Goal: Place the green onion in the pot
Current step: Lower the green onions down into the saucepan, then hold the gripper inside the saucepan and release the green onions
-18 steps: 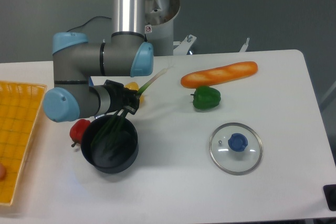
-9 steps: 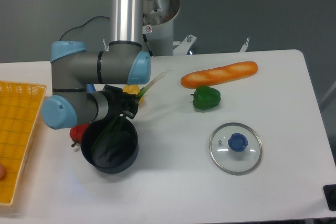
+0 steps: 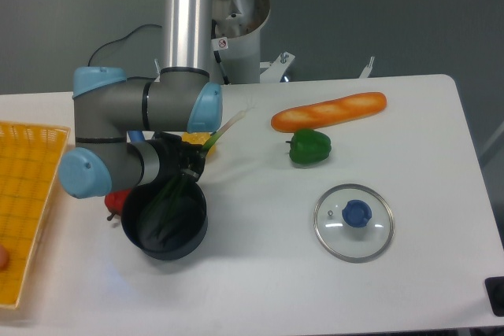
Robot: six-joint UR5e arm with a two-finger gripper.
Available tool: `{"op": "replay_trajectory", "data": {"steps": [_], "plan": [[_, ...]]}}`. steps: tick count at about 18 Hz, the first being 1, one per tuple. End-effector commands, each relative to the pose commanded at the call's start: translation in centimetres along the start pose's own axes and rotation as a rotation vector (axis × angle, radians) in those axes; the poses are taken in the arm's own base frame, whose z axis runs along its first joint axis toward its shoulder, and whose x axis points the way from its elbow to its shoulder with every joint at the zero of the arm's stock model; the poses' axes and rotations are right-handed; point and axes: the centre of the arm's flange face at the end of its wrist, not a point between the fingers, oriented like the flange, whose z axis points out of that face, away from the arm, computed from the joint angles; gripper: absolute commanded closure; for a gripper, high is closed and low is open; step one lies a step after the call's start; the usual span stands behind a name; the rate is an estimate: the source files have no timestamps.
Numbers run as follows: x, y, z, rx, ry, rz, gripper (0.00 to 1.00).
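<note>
The green onion point(image 3: 223, 131) slants down to the left: its pale end points up right toward the bread, and its dark green leaves hang into the pot point(image 3: 164, 220). The pot is a round black saucepan at the front left of the table; its handle is hidden by the arm. My gripper point(image 3: 193, 161) sits just above the pot's far rim and is shut on the green onion's stalk.
A bread loaf point(image 3: 328, 111) and a green bell pepper point(image 3: 309, 147) lie at the middle right. A glass lid with a blue knob point(image 3: 353, 221) lies front right. A red vegetable point(image 3: 118, 199) sits left of the pot, a yellow item point(image 3: 194, 138) behind the gripper. An orange basket point(image 3: 24, 194) stands at the left edge.
The arm has moved down a little with the green onion, and more of the leaves now hang inside the pot.
</note>
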Motion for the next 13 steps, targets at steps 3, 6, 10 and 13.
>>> {"op": "replay_trajectory", "data": {"steps": [3,6,10,13], "plan": [[0.1,-0.2,-0.1,0.014,0.013,-0.004,1.0],[0.1,-0.1,-0.2,0.022,0.021,-0.004,1.0],[0.0,-0.2,-0.7,0.033,0.024,-0.007,1.0],[-0.3,-0.2,-0.9,0.032,0.02,-0.009,1.0]]}}
